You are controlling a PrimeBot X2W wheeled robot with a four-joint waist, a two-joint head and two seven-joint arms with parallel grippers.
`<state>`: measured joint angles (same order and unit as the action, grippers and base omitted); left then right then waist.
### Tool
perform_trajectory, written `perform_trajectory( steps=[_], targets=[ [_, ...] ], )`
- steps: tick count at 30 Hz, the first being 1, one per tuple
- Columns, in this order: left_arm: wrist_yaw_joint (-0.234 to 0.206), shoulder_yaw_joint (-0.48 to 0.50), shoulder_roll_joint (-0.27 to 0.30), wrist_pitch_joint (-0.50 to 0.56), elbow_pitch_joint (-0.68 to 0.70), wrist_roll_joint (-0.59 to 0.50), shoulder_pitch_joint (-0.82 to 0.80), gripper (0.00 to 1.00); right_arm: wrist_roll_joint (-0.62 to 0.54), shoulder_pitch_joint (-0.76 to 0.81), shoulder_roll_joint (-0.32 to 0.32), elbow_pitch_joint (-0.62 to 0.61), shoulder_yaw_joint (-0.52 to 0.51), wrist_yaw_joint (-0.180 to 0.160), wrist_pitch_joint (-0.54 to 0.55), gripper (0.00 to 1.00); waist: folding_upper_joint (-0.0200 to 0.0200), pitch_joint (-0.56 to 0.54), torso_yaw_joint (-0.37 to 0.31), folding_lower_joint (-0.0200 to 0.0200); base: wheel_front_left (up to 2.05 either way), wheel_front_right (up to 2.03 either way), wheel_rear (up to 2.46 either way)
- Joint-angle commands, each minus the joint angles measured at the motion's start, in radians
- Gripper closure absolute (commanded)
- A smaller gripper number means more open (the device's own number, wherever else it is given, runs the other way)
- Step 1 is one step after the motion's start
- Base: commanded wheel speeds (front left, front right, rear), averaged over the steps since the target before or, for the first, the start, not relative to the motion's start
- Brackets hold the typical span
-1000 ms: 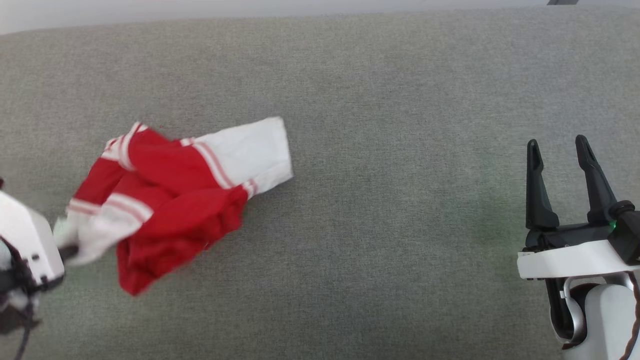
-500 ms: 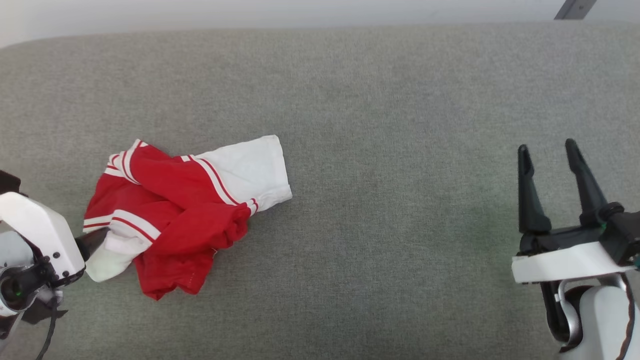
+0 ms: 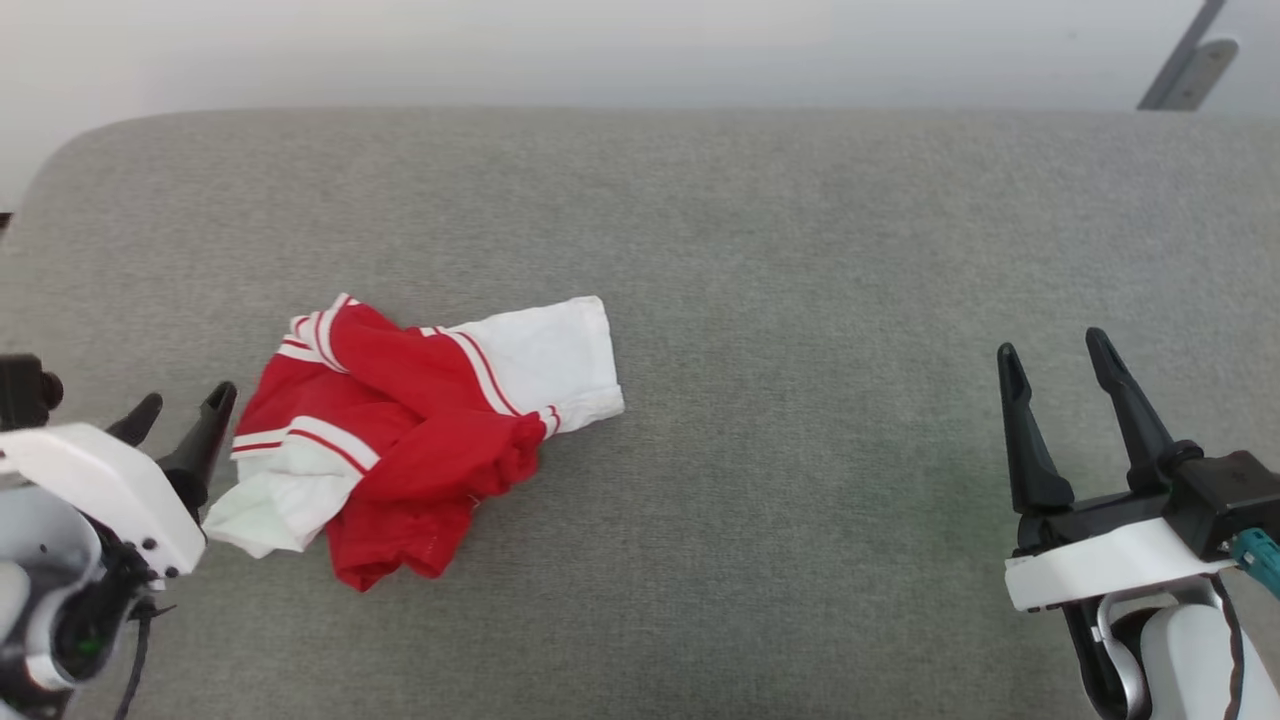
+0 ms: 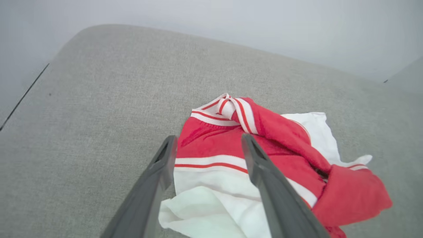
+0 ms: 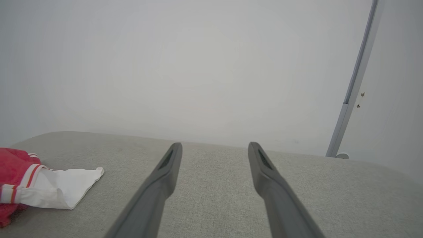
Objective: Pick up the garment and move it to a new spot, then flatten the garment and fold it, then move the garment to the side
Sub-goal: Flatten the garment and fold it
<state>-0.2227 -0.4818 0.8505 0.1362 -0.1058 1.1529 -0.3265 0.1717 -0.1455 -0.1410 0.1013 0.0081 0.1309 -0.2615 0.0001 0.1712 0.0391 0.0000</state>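
Left wrist view puts my left gripper (image 4: 209,138) spread open and empty, framing the crumpled shirt (image 4: 287,148) and its twisted striped collar (image 4: 231,105). From the head I see it lying left of centre on the grey cushion (image 3: 800,300), my right gripper (image 3: 1050,343) open, well apart. Right wrist adds a pale wall (image 5: 198,66) and grey rail (image 5: 358,76).

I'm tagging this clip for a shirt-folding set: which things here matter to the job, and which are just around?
For the job: shirt, crumpled; left gripper, jaws open beside it; right gripper, jaws open, well clear of it.
Just around: grey cushion underneath; pale wall; metal bar by the wall.
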Motion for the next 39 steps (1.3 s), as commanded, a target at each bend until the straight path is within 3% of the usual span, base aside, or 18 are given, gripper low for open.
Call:
perform_trajectory(
  steps=[1,6,13,19,26,39],
  targets=[
    [0.009,-0.001,-0.006,-0.024,0.001,-0.022,0.015,0.00,0.006,0.010,-0.004,0.003,0.007,0.000,-0.005,0.00,-0.0001,-0.009,0.011,0.0000,0.00,0.00,0.00],
    [0.055,-0.018,-0.035,-0.200,0.009,-0.112,0.049,0.00,0.025,0.016,-0.017,0.016,0.028,0.000,-0.005,0.00,-0.0001,-0.026,0.043,0.0000,0.00,0.00,0.00],
    [0.073,-0.021,-0.109,-0.369,-0.019,-0.187,0.095,0.00,0.055,-0.001,-0.049,0.052,0.080,0.000,-0.005,0.00,-0.0001,-0.038,0.107,0.0000,0.00,0.00,0.00],
    [0.097,0.021,-0.193,-0.401,-0.038,-0.244,0.139,0.00,0.098,-0.036,-0.092,0.094,0.145,0.000,0.033,0.00,-0.0001,-0.042,0.176,0.0000,0.00,0.00,0.00],
    [0.149,0.154,-0.312,-0.403,-0.019,-0.363,0.201,0.00,0.172,-0.110,-0.152,0.144,0.252,0.000,0.120,0.00,-0.0001,-0.037,0.247,0.0000,0.00,0.00,0.00],
    [0.307,0.329,-0.555,-0.403,-0.062,-0.568,0.260,0.00,0.404,-0.380,-0.273,0.327,0.546,0.000,0.427,0.00,-0.0001,-0.007,0.416,0.0000,0.00,0.00,0.00]
  ],
)
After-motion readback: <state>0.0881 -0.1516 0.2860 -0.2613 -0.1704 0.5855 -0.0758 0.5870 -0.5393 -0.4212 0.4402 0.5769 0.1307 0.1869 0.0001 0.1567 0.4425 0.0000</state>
